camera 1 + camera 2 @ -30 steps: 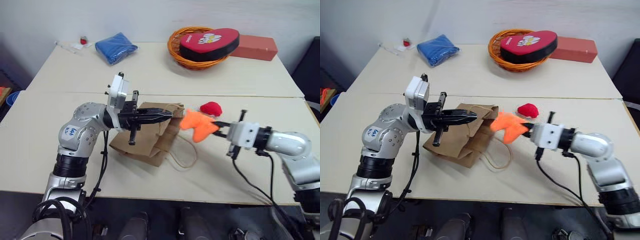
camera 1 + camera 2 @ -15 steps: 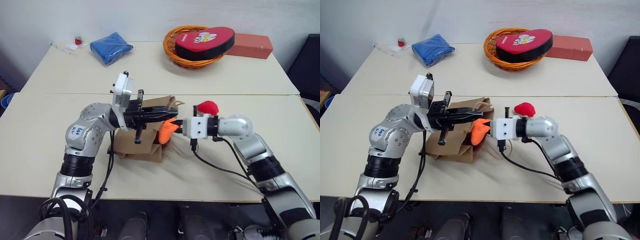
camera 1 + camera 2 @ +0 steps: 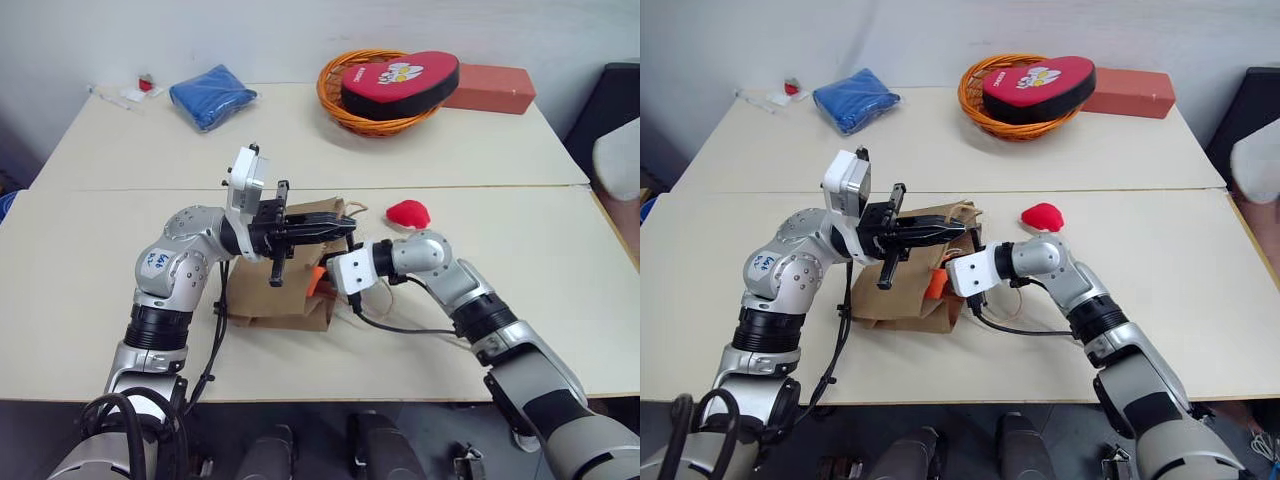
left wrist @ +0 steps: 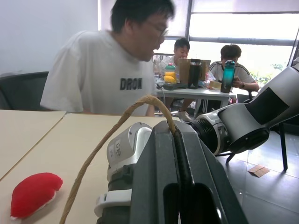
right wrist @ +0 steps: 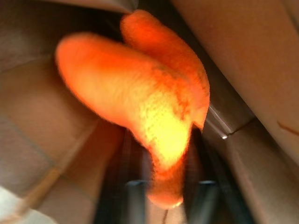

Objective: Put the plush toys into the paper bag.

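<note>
table (image 3: 90, 250) scene: orange toy (image 5: 149, 112) between right tool (image 5: 163, 191) tips, inside paper bag (image 3: 290, 300).

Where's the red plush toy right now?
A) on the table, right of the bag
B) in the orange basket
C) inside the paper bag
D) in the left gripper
A: the red plush toy lies on the table, to the right of the paper bag and clear of both grippers.
</note>
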